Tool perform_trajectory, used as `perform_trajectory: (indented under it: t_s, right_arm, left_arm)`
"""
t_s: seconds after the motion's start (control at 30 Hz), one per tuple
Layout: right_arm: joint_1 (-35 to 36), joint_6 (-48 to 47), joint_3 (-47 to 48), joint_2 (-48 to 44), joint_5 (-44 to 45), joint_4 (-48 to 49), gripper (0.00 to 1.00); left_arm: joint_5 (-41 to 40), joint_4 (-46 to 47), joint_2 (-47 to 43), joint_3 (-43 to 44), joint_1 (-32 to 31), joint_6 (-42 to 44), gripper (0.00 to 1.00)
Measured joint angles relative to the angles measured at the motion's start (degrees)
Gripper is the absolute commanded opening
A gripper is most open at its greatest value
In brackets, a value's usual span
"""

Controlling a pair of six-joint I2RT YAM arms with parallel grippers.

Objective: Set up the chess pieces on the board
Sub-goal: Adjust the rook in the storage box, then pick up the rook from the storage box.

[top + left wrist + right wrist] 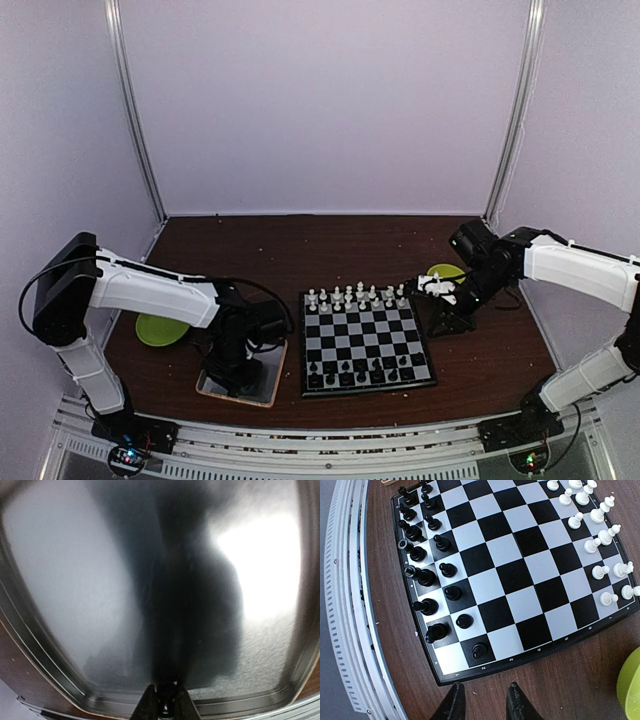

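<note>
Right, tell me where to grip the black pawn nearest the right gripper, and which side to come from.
Take the black pawn probably by its round head, from straight above: it stands upright and is tiny. Put one finger of the open right gripper over the bare corner square, the other toward the board's open middle; the next pawn along the row stands close.
</note>
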Motion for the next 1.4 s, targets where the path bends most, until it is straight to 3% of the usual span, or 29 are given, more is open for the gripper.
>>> perform_trajectory:
  t_s: [0.4, 0.6, 0.87, 1.4]
  right_arm:
    - [0.0, 0.92, 0.0, 0.98, -0.09, 0.07, 0.29]
    - [0.02, 1.75, 0.0, 1.95, -0.09, 0.09, 0.29]
    - [0.09, 2.14, 0.0, 2.51, -0.09, 0.09, 0.29]
    - [0.09, 2.16, 0.02, 2.58, -0.07, 0.09, 0.29]
  left_arm:
    - [-11.47, 9.99, 0.72, 4.57, 1.99, 12.63, 0.0]
    - [-11.19, 12.31, 0.79, 3.08, 2.45, 14.01, 0.04]
    - [-10.32, 12.33, 2.32, 2.54, 2.45, 14.51, 0.23]
    - [-7.43, 11.56, -0.33, -0.35, 2.45, 12.85, 0.25]
